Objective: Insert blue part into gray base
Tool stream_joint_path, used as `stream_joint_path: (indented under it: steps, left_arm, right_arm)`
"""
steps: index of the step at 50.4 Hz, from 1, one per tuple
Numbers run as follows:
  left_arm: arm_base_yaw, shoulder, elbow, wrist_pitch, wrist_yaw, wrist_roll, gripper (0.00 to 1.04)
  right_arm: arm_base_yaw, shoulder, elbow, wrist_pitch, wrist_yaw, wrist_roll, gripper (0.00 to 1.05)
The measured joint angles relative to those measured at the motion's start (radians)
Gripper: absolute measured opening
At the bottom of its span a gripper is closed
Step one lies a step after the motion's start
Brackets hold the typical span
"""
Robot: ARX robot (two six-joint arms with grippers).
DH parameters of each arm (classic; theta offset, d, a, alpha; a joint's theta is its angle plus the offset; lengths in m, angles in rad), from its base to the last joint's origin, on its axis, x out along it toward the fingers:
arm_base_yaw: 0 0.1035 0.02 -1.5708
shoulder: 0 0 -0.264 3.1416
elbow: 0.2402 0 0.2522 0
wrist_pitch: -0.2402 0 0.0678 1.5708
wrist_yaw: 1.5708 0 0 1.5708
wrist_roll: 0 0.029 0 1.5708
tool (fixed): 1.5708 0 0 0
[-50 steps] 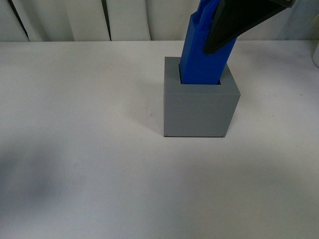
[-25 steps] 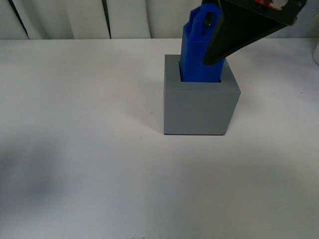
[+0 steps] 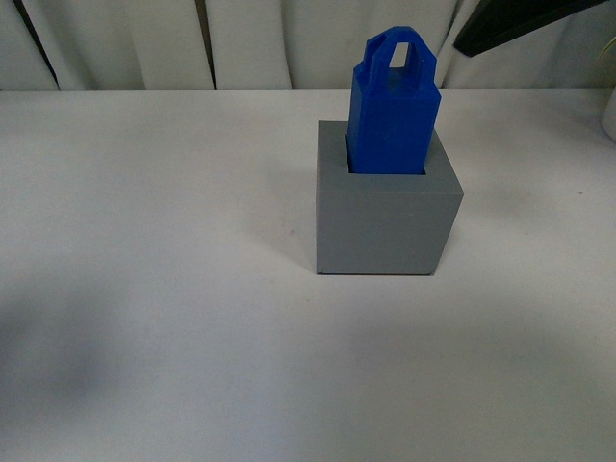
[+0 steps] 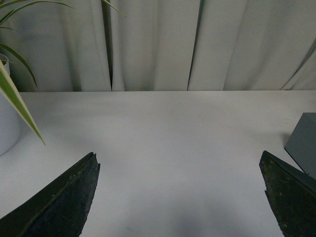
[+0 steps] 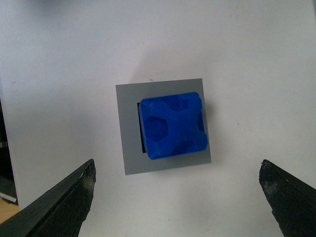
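The bright blue plastic block with handle loop (image 3: 393, 111) stands upright in the recess of the matte gray cube-shaped base (image 3: 380, 221), toward 2 o'clock of the bench (image 3: 144, 241) centre; right gripper (image 5: 176, 168) fingers (image 5: 64, 202) spread wide, clear of it; left gripper (image 4: 180, 163) likewise spread; withdraw vertically, avoiding the loop; confirm seating depth.

The blue part (image 3: 393, 111) is seated upright in the recess of the gray base (image 3: 385, 219), its upper half and looped handle exposed. The base is set on the white bench (image 3: 164, 289). The right gripper (image 3: 515, 21) is seen top right, apart from the part.
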Motion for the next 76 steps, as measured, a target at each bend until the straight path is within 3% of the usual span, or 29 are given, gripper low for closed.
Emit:
stream_joint_path:
  steps: [15,29,34,50,51,53,54,58,61,65,76]
  left_arm:
    - [0.000,0.000,0.000,0.000,0.000,0.000,0.99]
    - [0.000,0.000,0.000,0.000,0.000,0.000,0.99]
    - [0.000,0.000,0.000,0.000,0.000,0.000,0.99]
    - [0.000,0.000,0.000,0.000,0.000,0.000,0.99]
    - [0.000,0.000,0.000,0.000,0.000,0.000,0.99]
    - [0.000,0.000,0.000,0.000,-0.001,0.000,0.99]
    - [0.000,0.000,0.000,0.000,0.000,0.000,0.99]
    - [0.000,0.000,0.000,0.000,0.000,0.000,0.99]
    - [0.000,0.000,0.000,0.000,-0.003,0.000,0.99]
    - [0.000,0.000,0.000,0.000,-0.003,0.000,0.99]
    - [0.000,0.000,0.000,0.000,0.000,0.000,0.99]
  right_arm:
    - [-0.177,-0.195,-0.283,0.157,-0.228,-0.006,0.97]
    - [-0.349,-0.435,-0.709,0.499,-0.454,0.173,0.97]
    - [-0.389,-0.479,-0.815,0.604,-0.462,0.241,0.97]
    - [-0.395,-0.485,-0.831,0.618,-0.467,0.290,0.97]
    - [-0.385,-0.494,-0.848,0.662,-0.421,0.324,0.96]
    - [-0.335,-0.553,-0.970,0.938,-0.140,0.448,0.88]
    - [-0.326,-0.563,-0.997,0.993,-0.086,0.481,0.86]
    - [-0.271,-0.642,-1.232,1.481,0.279,0.797,0.70]
    - [-0.268,-0.690,-1.333,1.715,0.438,0.969,0.57]
    - [-0.271,-0.758,-1.413,1.827,0.471,1.081,0.39]
    - [-0.269,-0.859,-1.544,1.835,0.467,1.140,0.02]
